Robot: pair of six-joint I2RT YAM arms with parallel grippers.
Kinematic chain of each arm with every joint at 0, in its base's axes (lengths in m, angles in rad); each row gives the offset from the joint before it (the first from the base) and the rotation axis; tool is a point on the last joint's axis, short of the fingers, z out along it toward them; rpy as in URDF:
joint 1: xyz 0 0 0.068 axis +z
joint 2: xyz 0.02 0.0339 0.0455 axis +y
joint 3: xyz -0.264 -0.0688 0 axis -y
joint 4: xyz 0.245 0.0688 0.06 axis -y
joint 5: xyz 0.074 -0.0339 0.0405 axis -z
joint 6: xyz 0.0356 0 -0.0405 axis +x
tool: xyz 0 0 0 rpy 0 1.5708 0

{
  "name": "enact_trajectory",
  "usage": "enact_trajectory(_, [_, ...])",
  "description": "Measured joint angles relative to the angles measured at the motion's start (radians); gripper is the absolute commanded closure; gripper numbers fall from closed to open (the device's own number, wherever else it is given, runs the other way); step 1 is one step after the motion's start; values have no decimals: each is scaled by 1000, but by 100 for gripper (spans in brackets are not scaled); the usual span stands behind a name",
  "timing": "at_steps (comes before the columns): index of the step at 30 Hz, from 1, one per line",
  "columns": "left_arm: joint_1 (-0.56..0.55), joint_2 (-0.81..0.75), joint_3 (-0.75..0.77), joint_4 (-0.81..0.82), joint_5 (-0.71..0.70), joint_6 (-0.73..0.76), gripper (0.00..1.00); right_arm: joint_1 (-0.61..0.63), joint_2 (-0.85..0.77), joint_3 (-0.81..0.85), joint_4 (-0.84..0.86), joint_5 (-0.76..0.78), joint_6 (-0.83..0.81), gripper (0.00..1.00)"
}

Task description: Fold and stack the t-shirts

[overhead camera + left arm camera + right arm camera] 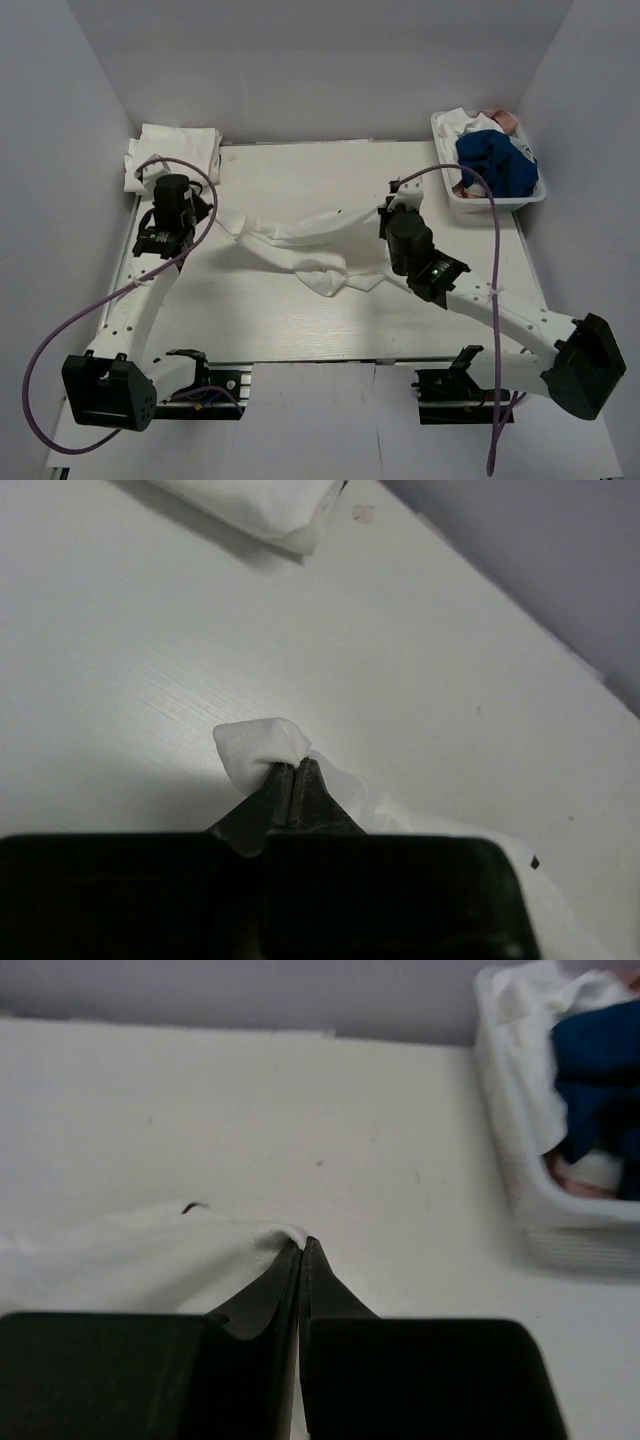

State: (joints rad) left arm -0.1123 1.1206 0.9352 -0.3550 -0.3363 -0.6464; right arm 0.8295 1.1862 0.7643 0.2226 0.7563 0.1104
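- Our left tool (pixel 291 772) is shut tight, jaws pressed together on a small bunched tip of the shirt (pixel 300 250). The white tip pokes out just past the jaws.
- Our right tool (pixel 302 1246) is likewise fully closed, pinching a thin edge of the same shirt. A small dark mark shows on the cloth near that pinch; we cannot tell what it is.
- The two tools stand well apart, left one toward the left edge of the tabletop (pixel 330 180), right one right of the middle. We judge this spacing is meant to pull the shirt open between the two held points.
- The shirt runs across the middle of the tabletop between them. It is not yet flat: a crumpled lump sags toward the near edge, and creases run along its length.
- We take the step in hand to be spreading, so folding has not begun on this shirt.
- A stack (pixel 175 150) of folded white cloth sits at the far left corner, clear of the working area, likely where this shirt ends up.
- A bin (pixel 490 203) at the far right corner holds white cloth and a blue cloth (pixel 495 165), seemingly the supply waiting to be folded.
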Motion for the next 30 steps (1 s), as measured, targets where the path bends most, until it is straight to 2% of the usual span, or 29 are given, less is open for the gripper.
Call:
enact_trajectory(6, [0, -37, 163, 34, 46, 25, 100, -10, -156, 111, 37, 123, -140, 100])
enact_trajectory(11, [0, -88, 336, 48, 49, 69, 100, -10, -281, 279, 90, 139, -294, 100])
enact_trajectory(19, [0, -141, 615, 43, 64, 151, 100, -10, -341, 658, -51, 8, -387, 100])
enact_trajectory(23, [0, -176, 705, 39, 70, 179, 100, -10, -342, 819, -129, -43, -413, 100])
enact_trajectory(26, [0, -186, 766, 43, 90, 193, 100, -10, -342, 877, -142, -56, -434, 100])
enact_trajectory(30, [0, -165, 801, 53, 116, 199, 100, -10, -310, 863, -103, -2, -478, 100])
